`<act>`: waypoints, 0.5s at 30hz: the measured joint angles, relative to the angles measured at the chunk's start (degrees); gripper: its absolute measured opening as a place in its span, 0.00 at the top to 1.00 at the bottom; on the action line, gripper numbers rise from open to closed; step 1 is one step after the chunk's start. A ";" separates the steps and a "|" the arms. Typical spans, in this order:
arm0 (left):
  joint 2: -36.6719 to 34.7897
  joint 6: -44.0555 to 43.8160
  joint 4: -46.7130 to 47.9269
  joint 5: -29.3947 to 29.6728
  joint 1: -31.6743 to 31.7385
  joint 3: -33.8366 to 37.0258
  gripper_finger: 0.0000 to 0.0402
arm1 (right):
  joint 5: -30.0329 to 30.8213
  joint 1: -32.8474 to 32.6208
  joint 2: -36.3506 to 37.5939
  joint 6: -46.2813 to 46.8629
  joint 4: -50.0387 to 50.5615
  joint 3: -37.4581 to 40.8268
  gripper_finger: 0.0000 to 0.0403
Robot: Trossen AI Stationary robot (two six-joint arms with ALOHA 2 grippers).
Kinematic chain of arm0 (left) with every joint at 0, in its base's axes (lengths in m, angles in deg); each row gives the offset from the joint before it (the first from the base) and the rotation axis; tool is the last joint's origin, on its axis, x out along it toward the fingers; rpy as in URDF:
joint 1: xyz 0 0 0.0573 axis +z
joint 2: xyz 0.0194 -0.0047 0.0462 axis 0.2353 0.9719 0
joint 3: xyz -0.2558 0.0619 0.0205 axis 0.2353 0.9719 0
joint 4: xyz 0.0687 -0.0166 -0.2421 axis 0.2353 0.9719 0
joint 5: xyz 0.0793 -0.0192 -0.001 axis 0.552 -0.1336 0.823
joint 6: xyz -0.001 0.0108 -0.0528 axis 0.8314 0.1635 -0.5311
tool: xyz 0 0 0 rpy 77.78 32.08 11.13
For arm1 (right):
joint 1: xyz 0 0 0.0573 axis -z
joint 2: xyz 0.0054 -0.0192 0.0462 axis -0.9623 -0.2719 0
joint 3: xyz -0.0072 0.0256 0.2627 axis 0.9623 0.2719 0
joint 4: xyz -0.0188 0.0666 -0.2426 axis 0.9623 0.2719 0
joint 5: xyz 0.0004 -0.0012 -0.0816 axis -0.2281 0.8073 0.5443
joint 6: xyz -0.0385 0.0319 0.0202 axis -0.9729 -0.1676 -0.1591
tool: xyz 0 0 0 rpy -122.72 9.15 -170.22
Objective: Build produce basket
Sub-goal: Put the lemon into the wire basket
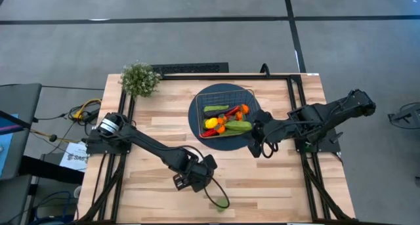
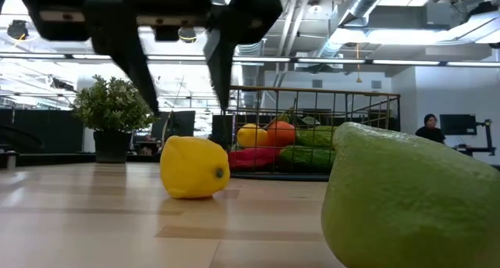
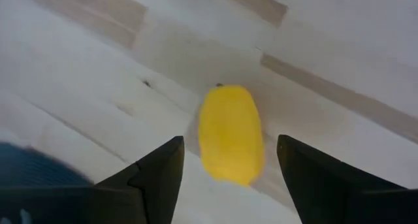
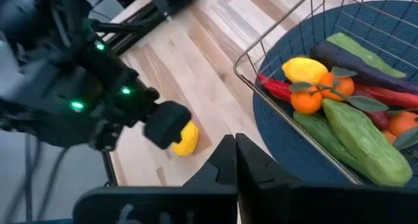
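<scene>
My left claw (image 3: 228, 178) is hanging over the pale wood plank surface (image 1: 275, 185), fingers spread and gripping nothing, straddling the small yellow toy lemon (image 3: 230, 134) from above. In the left wrist view the lemon is lying dead centre between my two dark fingertips (image 3: 160, 168), clear of both, as far as I can tell. Its long axis is running parallel to the fingers, along the gap, so I'd be closing across the short width. That's the favourable way; no wrist roll looks needed.

In the low view the lemon is resting on its side, stem dimple facing the camera, with the fingers well above it. I'm judging a straight descent is what's left before closing.

The lemon is sitting well apart from the shallow dark wire basket (image 1: 246, 94), which is on the round dark blue mat (image 1: 195, 117) and already holding cucumbers, a red pepper, oranges and another lemon. A large green lime (image 2: 414, 198) is lying close to the low camera.

My right claw (image 1: 258, 148) is clenched, empty, waiting just beside the basket. It's farther from the lemon, so this pick is mine.
</scene>
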 joint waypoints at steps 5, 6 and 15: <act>2.66 1.36 -1.45 -0.28 0.50 0.00 0.42 | 0.09 0.00 0.02 -0.02 -0.88 0.00 0.99; 3.18 1.34 -1.72 -0.36 0.56 -0.02 0.42 | 0.09 0.00 0.02 -0.04 -0.93 0.00 0.99; 4.17 0.94 -2.52 -1.90 2.11 0.02 0.42 | 0.09 0.00 0.02 -0.27 -0.81 0.00 0.99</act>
